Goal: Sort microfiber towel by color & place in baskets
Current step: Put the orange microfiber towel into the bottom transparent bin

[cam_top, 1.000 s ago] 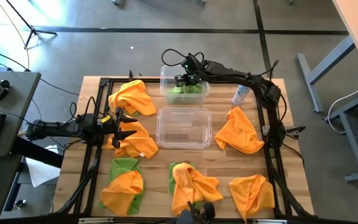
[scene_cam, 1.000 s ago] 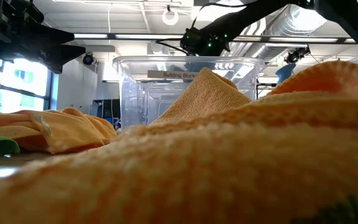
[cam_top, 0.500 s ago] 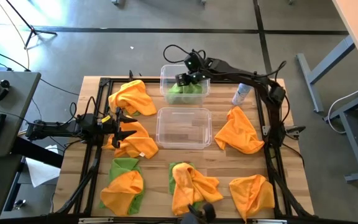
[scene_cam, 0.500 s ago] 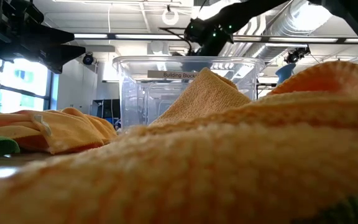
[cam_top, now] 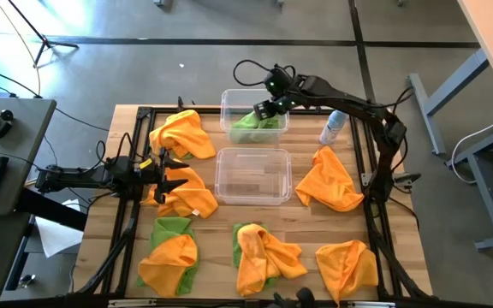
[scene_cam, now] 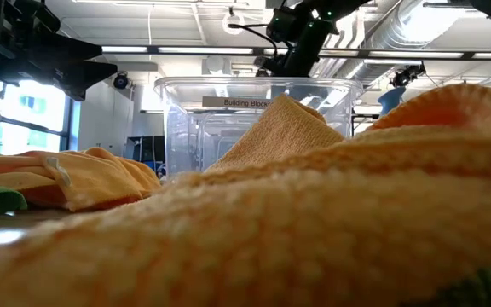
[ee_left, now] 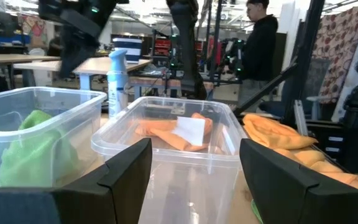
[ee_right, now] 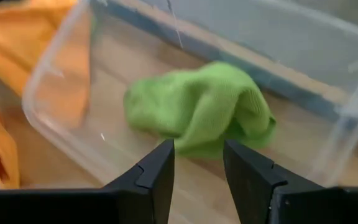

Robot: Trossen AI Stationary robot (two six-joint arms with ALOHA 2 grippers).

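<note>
Green cloth (ee_right: 204, 112) lies crumpled on the floor of the far tub (cam_top: 228, 104), at the table's back edge. The right gripper (cam_top: 268, 109) hangs above that tub, its fingers (ee_right: 157, 177) a narrow way apart and holding nothing, with the green cloth showing between them in the right wrist view. The near tub (cam_top: 226, 190) sits in the middle of the table, just in front of the far one; no cloth shows inside it in the high view. The left gripper (cam_top: 171, 174) rests over an orange cloth (cam_top: 187, 198) left of the near tub, fingers (ee_left: 126, 171) spread wide and empty, pointed at the two tubs. Other orange cloths lie around: one (cam_top: 181, 133) left of the far tub, one (cam_top: 328, 181) right of the near tub, one (cam_top: 347, 265) at the front right corner. At the front, orange lies on green in two spots (cam_top: 168, 257) and (cam_top: 264, 257). A spray bottle (cam_top: 331, 128) stands right of the far tub. A person (ee_left: 261, 46) stands in the room behind.
</note>
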